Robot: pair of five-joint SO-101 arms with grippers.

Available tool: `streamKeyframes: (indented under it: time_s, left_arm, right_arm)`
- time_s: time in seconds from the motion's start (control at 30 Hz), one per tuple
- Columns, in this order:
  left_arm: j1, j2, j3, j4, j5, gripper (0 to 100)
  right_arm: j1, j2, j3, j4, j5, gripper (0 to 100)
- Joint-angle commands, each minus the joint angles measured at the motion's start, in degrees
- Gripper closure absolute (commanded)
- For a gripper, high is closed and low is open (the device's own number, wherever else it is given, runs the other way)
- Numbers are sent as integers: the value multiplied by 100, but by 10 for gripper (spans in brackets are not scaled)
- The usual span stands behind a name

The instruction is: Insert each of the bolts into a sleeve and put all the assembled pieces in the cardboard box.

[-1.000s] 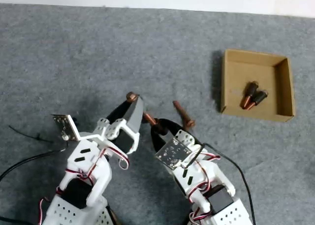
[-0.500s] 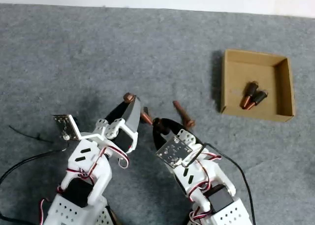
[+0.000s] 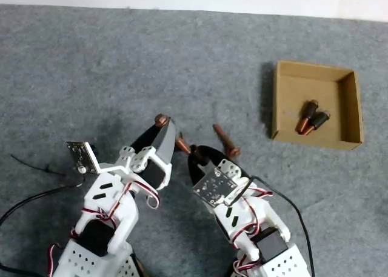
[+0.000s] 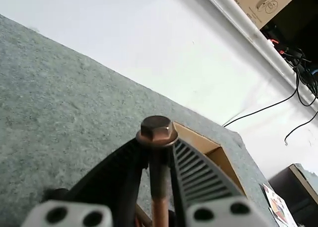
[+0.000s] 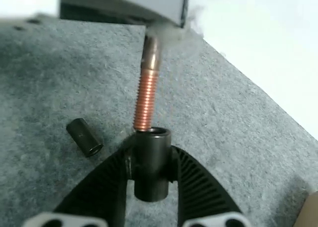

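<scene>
My left gripper (image 3: 163,126) is shut on a copper bolt (image 3: 180,144), just under its hex head (image 4: 157,130), with the shaft (image 4: 159,192) running down between the fingers. My right gripper (image 5: 151,155) is shut on a black sleeve (image 5: 150,182), held upright. The bolt's threaded tip (image 5: 145,103) meets the sleeve's open mouth. In the high view the right gripper (image 3: 195,156) sits right beside the left one at the table's middle. A second bolt (image 3: 225,140) lies on the carpet just right of them. A loose sleeve (image 5: 85,136) lies on the carpet nearby.
The cardboard box (image 3: 285,101) stands at the right and holds two assembled pieces (image 3: 312,118). Its corner (image 4: 203,142) shows behind the bolt head. Grey carpet (image 3: 121,59) covers the table. A black cable (image 3: 36,168) lies at the left.
The left gripper and its bolt shifted slightly down-right. The right gripper and sleeve stayed in place. Both grips held.
</scene>
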Motion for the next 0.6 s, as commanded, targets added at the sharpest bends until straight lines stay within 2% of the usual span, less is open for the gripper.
streamKeyframes:
  time_s: [0.0,0.57]
  left_arm:
    - [268,-92,-84,-123,9,996]
    - [198,-84,-57,-123,44,996]
  right_arm:
    - [-110,-101,629,-127,53,995]
    - [-277,-101,629,-145,9,995]
